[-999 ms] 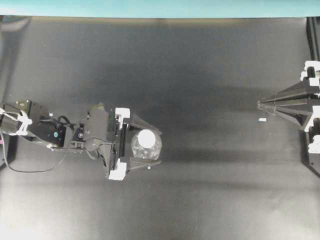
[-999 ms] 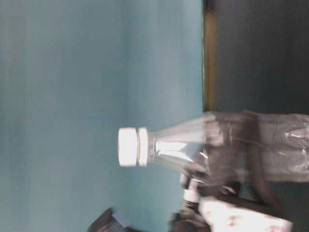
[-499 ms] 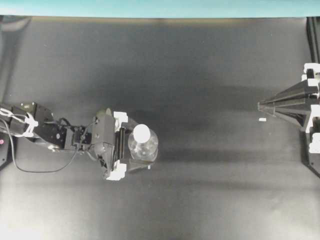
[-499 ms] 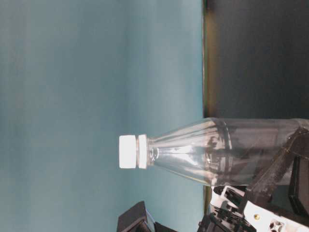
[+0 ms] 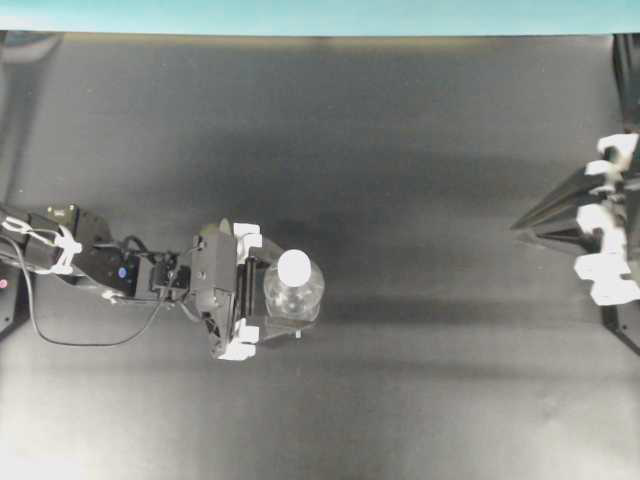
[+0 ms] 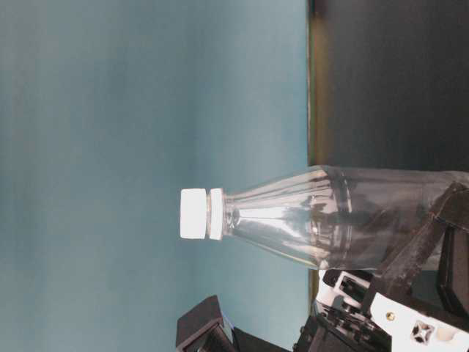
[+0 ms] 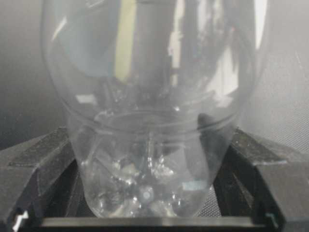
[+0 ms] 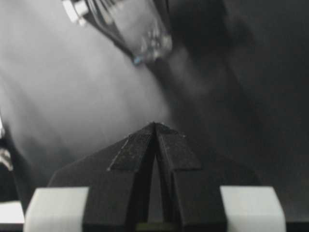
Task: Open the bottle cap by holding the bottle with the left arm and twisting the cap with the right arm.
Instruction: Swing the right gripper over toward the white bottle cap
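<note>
Bottle (image 5: 293,292) is seen upright on the dark worktop (image 5: 400,150), lower left of centre in the overhead view, white cap (image 5: 294,267) on top. In the table-level view, which is turned sideways, the cap (image 6: 194,213) is at centre left and the clear body runs off to the right.

Left claw (image 5: 275,288) is placed around the lower body of the bottle, one finger on each side, jaws held wide. In the left wrist view the black fingers (image 7: 36,164) are seen flanking the bottle base (image 7: 145,188) and lying against it or very nearly; firm contact cannot be confirmed. Left arm (image 5: 90,265) comes in from the left edge of the overhead frame.

Right claw (image 5: 522,224) is seen at the right edge of the overhead frame, well apart from the bottle, tips pointing left. In the right wrist view its fingers (image 8: 155,145) are pressed together to a point, nothing gripped between them
</note>
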`<state>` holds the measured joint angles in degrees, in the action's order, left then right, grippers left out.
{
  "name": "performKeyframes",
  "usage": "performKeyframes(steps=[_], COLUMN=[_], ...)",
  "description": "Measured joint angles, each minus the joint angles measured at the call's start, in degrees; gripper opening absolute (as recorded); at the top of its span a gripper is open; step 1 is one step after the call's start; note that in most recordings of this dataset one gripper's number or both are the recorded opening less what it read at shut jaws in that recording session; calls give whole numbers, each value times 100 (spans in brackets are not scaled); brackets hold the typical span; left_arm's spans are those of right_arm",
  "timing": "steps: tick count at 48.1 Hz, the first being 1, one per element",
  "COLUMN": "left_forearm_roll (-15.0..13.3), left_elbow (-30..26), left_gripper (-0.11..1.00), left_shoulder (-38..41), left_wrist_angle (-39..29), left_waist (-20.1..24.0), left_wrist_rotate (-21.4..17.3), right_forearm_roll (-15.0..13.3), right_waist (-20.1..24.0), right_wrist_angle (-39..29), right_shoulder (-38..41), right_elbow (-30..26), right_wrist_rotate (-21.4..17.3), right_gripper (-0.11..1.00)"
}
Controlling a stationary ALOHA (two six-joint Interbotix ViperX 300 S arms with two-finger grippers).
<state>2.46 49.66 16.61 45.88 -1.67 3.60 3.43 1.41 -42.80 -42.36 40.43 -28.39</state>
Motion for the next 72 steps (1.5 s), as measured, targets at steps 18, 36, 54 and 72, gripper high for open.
performKeyframes(steps=[18,36,54,72], left_forearm_roll=[0,0,0,0], left_elbow=[0,9,35,35], left_gripper=[83,83,83,83], left_shoulder=[9,0,0,9], left_wrist_angle=[70,70,70,70], left_waist=[0,9,18,18], left_wrist_rotate=[-9,-9,-9,0], right_forearm_roll=[642,1072,659,615], right_waist=[70,-53,-114,-9], right_wrist_angle=[-1072,-2479,-3243,-3683], right_shoulder=[1608,3612,5186,5915], right_elbow=[-1723,-3885,-5678,-6390], right_wrist_rotate=[-185,-853,-861,-729], right_gripper=[74,78,78,78])
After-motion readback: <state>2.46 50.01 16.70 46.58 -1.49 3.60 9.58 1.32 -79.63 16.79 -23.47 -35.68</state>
